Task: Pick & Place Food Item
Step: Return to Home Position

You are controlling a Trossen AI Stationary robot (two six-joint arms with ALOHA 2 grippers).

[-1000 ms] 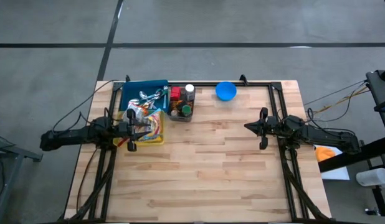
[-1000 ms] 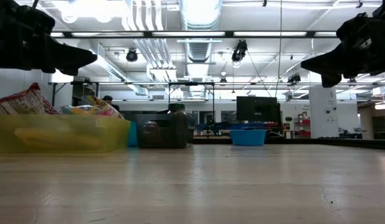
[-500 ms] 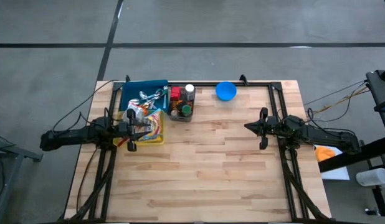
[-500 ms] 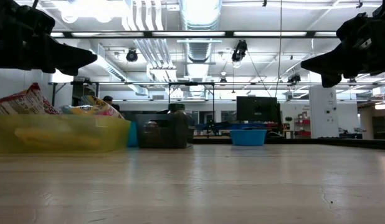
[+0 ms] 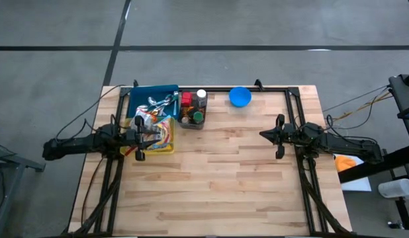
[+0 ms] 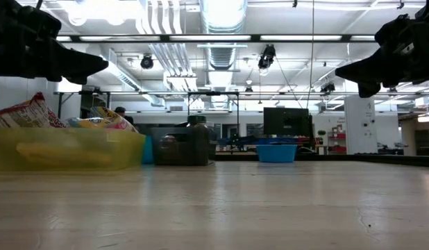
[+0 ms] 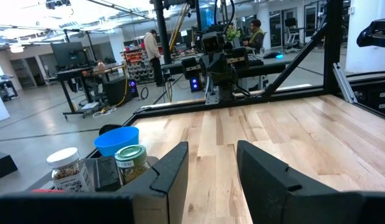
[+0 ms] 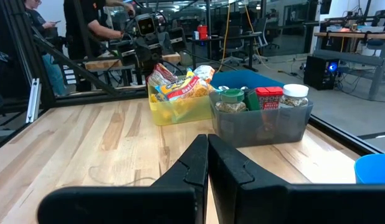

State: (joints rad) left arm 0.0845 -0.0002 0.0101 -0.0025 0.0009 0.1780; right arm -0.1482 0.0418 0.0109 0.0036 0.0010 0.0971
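Snack bags [image 5: 151,121] lie in a yellow bin [image 5: 166,147] at the table's far left; they also show in the right wrist view [image 8: 179,86] and the low view [image 6: 30,112]. My left gripper [image 5: 156,137] hovers level above that bin, open, with nothing between its fingers [image 7: 211,167]. Near the table's right edge my right gripper [image 5: 262,134] hangs level in the air, shut and holding nothing [image 8: 208,163]. Both grippers stand high above the tabletop in the low view, the left [image 6: 96,66] and the right [image 6: 341,71].
A grey bin [image 5: 193,120] of spice jars stands beside the yellow bin, with a blue bin [image 5: 143,96] of shiny utensils behind. A blue bowl [image 5: 239,96] sits at the far edge. Bare wooden tabletop [image 5: 218,178] fills the middle and near side. People stand in the room beyond.
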